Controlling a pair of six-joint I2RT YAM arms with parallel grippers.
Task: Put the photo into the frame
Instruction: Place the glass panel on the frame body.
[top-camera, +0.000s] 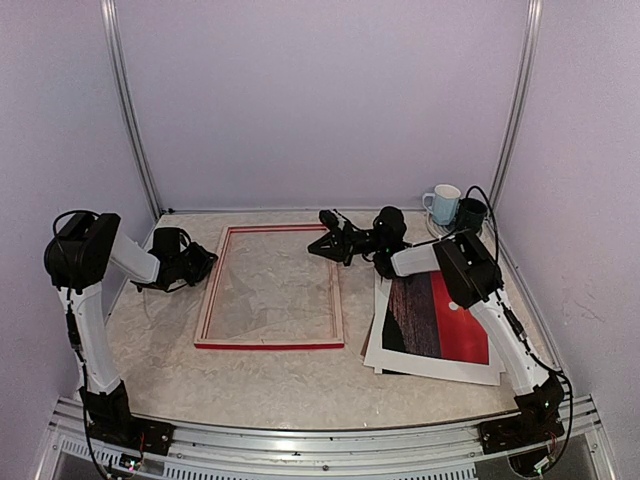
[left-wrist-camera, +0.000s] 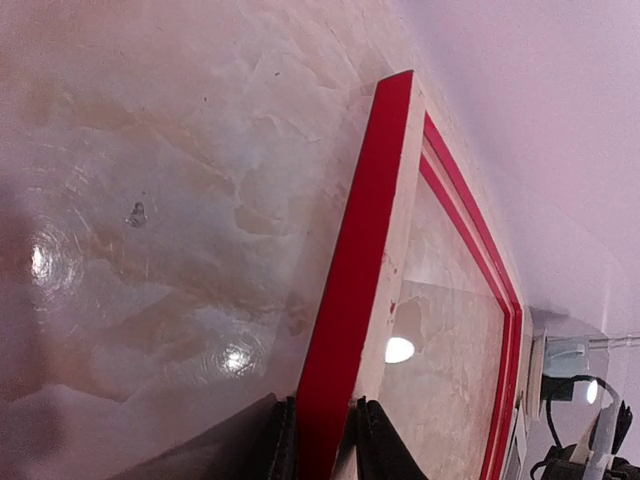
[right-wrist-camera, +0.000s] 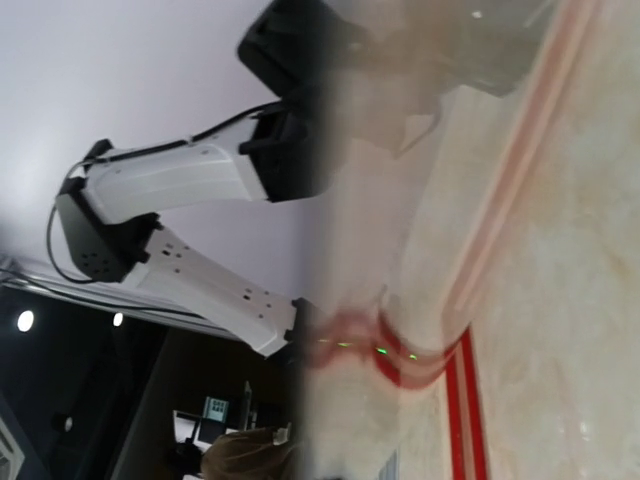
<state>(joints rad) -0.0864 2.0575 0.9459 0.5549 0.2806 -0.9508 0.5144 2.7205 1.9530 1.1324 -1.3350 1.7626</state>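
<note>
Frame: lies flat on the table, left of centre, with a pale wood face up and red along its edges; the marbled tabletop shows through its opening
Left gripper: at the frame's left rail, nearer its far end
Left jaws: in the left wrist view the gripper has one black finger on each side of the frame's red outer edge, clamped on that rail
Right gripper: raised well above the table at the frame's far right corner
Right jaws: drawn together, with nothing visible between them
Right wrist view: smeared and blurred in its right half; the red lines at lower right are probably a frame rail, and the left arm shows clearly in the left half
Photo: flat on the table to the right of the frame, picture side up, close to the right rail but outside the frame; the right arm crosses over its far end
Mugs: a pale mug and a dark mug stand side by side at the far right corner
</note>
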